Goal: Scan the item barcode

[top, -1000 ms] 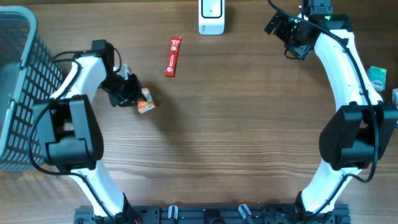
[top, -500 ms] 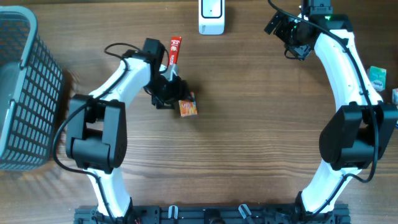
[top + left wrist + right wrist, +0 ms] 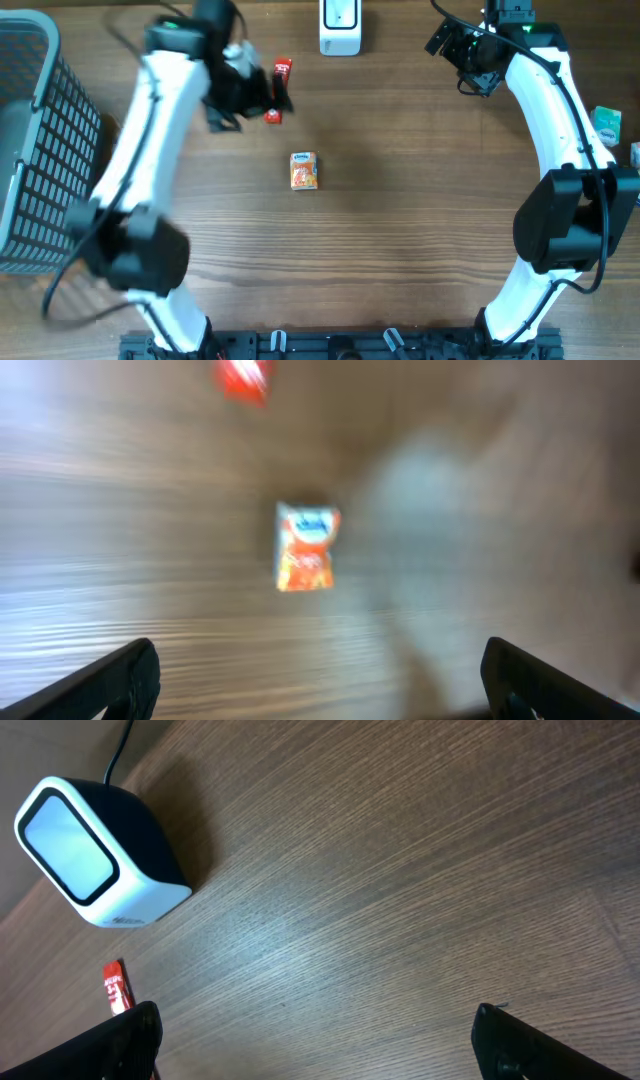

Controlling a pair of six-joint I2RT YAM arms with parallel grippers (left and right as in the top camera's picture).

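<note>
The item, a small orange carton (image 3: pixel 303 170), lies alone on the wooden table near the middle; the left wrist view shows it blurred (image 3: pixel 307 547) below the camera. A white barcode scanner (image 3: pixel 340 25) stands at the back edge, also seen in the right wrist view (image 3: pixel 95 855). My left gripper (image 3: pixel 262 98) is raised and blurred behind and left of the carton, open and empty (image 3: pixel 320 690). It partly covers a red bar (image 3: pixel 281 72). Right of the scanner, my right gripper (image 3: pixel 465 55) hangs open with nothing in it (image 3: pixel 315 1045).
A grey wire basket (image 3: pixel 40 140) fills the left edge of the table. Small green and white packs (image 3: pixel 606 125) lie at the far right edge. The red bar (image 3: pixel 116 990) lies left of the scanner.
My left gripper carried the carton rightwards, opened and let it go on the table, then rose away toward the back. The right arm has not moved.
</note>
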